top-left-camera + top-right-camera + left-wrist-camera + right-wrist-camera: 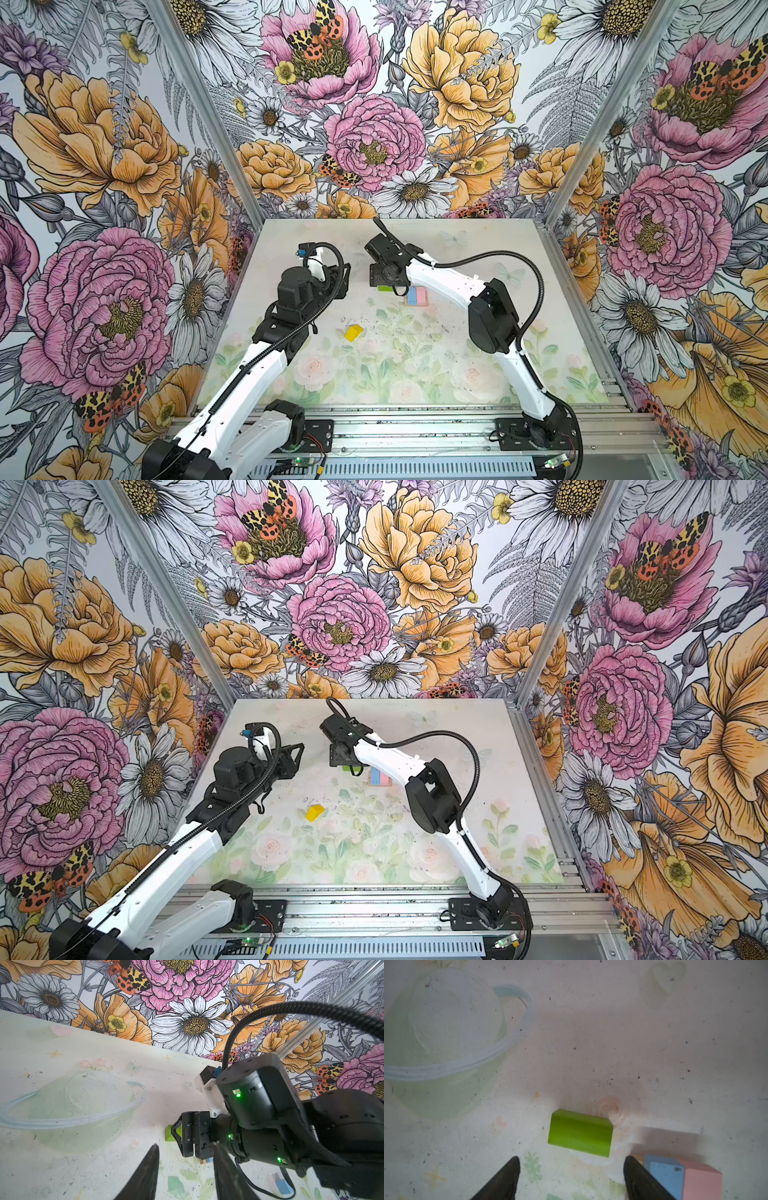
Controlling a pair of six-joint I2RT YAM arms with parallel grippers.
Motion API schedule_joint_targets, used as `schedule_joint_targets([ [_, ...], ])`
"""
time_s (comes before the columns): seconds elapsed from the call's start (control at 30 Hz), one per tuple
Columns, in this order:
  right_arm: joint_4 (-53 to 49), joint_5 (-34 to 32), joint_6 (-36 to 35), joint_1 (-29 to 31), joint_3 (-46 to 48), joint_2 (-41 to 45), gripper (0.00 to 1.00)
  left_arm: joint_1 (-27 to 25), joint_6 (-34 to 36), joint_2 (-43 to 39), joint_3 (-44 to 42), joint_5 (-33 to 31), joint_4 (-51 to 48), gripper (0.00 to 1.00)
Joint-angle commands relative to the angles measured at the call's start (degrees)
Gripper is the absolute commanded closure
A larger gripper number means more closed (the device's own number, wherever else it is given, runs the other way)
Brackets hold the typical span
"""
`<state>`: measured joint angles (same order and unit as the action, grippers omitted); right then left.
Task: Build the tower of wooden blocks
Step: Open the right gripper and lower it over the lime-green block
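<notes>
A green brick (pixel 580 1132) lies flat on the table just beyond my right gripper (pixel 571 1167), whose jaws are open and hold nothing. Beside that gripper stands the tower (pixel 417 296): a light blue brick (pixel 664 1176) and a pink brick (pixel 702 1180) side by side on a tan plank (pixel 638 1158). The yellow roof-shaped piece (pixel 353 332) lies alone nearer the table's middle in both top views. My left gripper (pixel 187 1151) hovers left of the right one, open and empty. A light blue cube (pixel 281 1184) shows under the right arm in the left wrist view.
The right arm (pixel 449 282) reaches over the tower from the right, its black cable (pixel 519 257) looping above. Flowered walls close in the table (pixel 478 374) at the back and on both sides. An aluminium rail (pixel 415 428) runs along the front edge.
</notes>
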<state>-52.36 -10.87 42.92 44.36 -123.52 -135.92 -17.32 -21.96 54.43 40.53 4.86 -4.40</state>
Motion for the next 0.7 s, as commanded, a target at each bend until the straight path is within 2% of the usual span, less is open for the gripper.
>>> schedule_joint_targets([
  [0.0, -2.0, -1.7, 1.5, 0.5, -2.6, -1.5, 0.19, 0.4, 1.1, 0.0, -0.8, -0.9, 1.4, 0.56],
  [0.27, -2.1, -1.8, 2.4, 0.3, -3.3, -2.8, 0.16, 0.6, 1.0, 0.4, -1.1, -0.6, 1.8, 0.56],
  [0.67, -2.9, -1.4, 3.6, 0.2, -6.8, -5.6, 0.19, 0.9, 0.9, 0.9, -1.4, 0.0, 2.5, 0.55],
])
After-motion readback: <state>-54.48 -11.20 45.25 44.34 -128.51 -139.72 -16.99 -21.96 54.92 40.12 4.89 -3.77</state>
